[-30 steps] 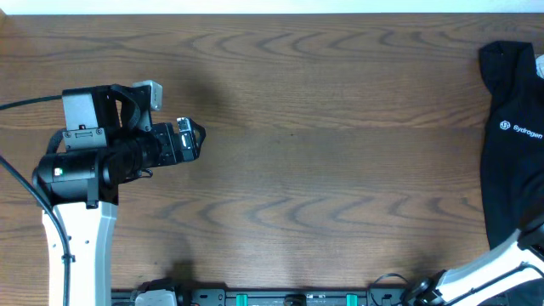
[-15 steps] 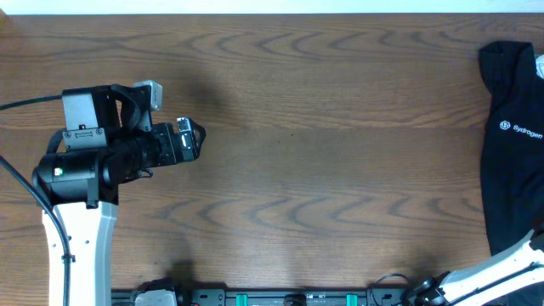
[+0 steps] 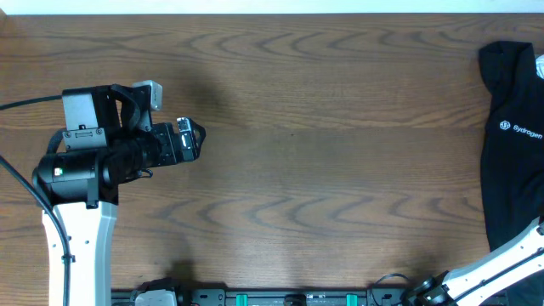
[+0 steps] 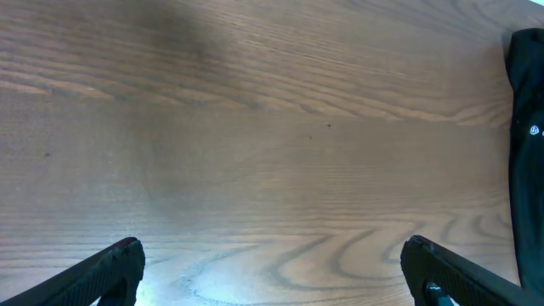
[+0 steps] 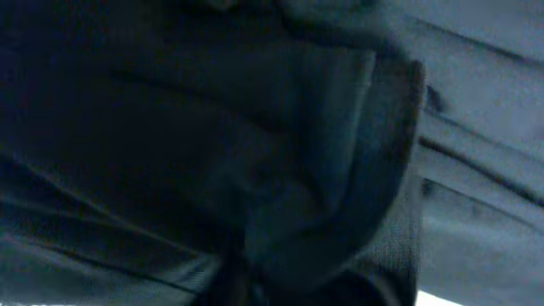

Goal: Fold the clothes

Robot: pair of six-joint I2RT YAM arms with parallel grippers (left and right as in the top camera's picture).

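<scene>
The clothes, a black shirt with a small white logo and lettering, lie at the table's far right edge, partly cut off by the overhead view. The shirt's edge also shows at the right of the left wrist view. My left gripper hovers over bare table at the left, far from the shirt, its fingers wide apart around nothing. My right gripper lies beyond the overhead frame; only its white arm link shows. In the right wrist view dark fabric fills the frame and bunches into a pinch at my right gripper.
Brown wood-grain table spans the space between the arms. A black rail with cables runs along the front edge. A pale strip borders the far edge of the table.
The right arm's white link at the lower right shifted as its gripper moved down and across. The left arm and its open gripper have not moved. The shirt lies as before.
</scene>
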